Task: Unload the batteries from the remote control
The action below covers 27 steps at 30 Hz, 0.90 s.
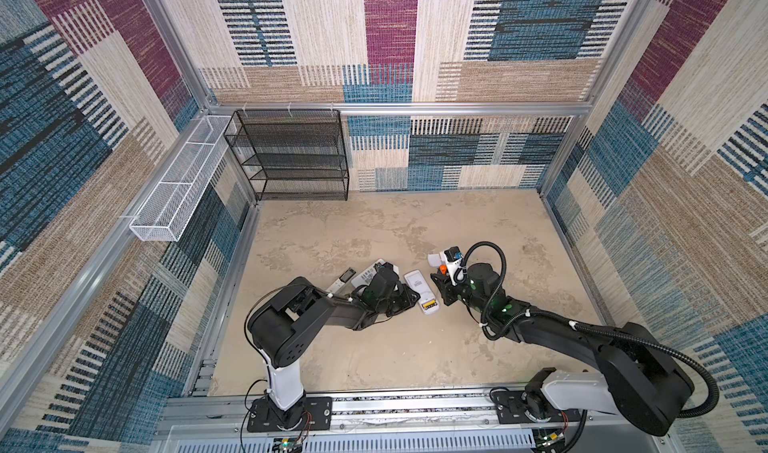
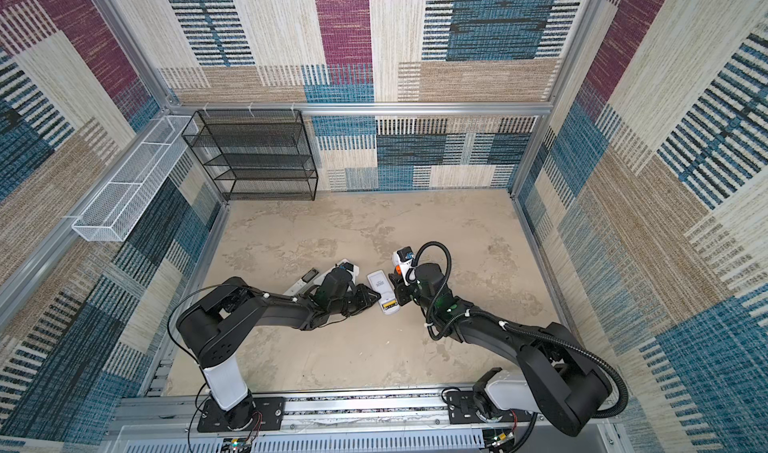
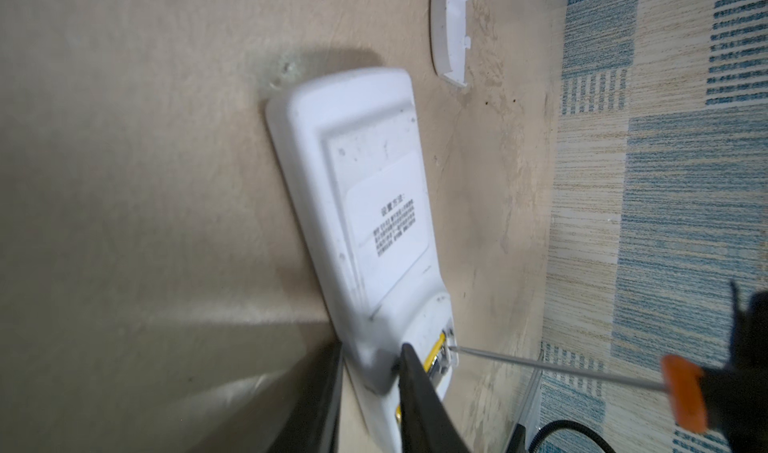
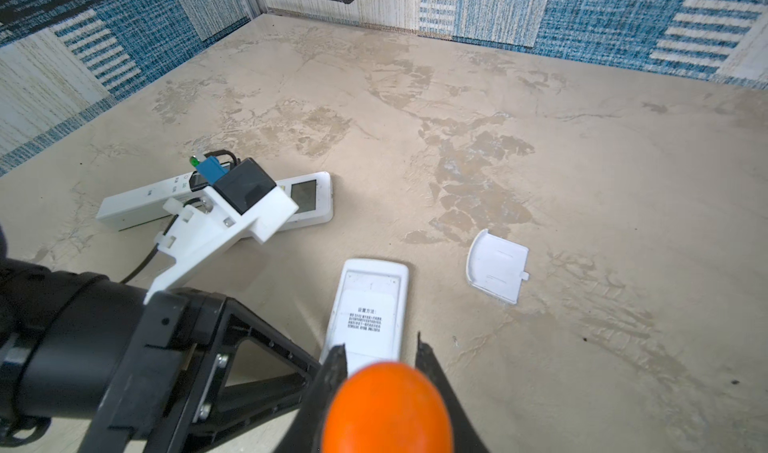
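A white remote control lies face down mid-table, its back label up. Its battery bay is open, and a yellow battery shows inside. My left gripper is part open across that end of the remote, one finger lying over the bay. My right gripper is shut on an orange-handled screwdriver. The screwdriver's thin shaft reaches the bay's end beside the battery.
The loose white battery cover lies just beyond the remote. Two more white remotes lie side by side behind my left wrist. A black mesh shelf and a white wire basket stand at the far left.
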### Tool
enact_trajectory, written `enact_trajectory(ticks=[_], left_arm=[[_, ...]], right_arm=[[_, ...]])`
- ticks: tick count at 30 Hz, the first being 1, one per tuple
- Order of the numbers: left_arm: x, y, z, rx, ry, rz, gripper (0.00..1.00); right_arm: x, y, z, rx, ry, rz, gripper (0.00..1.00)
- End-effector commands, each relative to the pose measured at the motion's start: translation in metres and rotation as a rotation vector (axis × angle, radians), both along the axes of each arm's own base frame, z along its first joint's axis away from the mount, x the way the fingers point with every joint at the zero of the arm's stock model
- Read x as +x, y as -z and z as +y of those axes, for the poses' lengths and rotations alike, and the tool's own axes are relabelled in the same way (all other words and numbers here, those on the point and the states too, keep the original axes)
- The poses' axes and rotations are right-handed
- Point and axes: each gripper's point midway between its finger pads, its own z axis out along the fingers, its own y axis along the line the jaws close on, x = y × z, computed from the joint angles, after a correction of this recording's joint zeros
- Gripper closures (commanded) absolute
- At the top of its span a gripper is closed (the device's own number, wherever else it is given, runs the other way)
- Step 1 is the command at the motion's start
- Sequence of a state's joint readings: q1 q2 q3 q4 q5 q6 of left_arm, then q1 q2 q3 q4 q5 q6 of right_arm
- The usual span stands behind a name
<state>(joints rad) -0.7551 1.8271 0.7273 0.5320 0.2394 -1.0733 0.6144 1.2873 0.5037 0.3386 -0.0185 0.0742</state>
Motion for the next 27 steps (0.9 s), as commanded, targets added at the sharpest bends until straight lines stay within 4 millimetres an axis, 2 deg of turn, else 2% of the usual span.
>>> enact_trajectory(ticks=[1,15,27], left_arm=[[-0.004,0.007,0.004,0.017,-0.010,0.029,0.73],[-0.007,0.009,0.004,0.020,-0.010,0.036,0.74],[-0.017,0.020,0.004,0.052,-0.031,0.074,0.76]], right_arm=[[0.006,-0.010,-0.002,0.000,0.026,-0.041,1.00],[0.006,0.001,0.005,-0.015,0.015,-0.016,1.00],[0.003,0.005,0.007,-0.011,0.035,0.015,1.00]])
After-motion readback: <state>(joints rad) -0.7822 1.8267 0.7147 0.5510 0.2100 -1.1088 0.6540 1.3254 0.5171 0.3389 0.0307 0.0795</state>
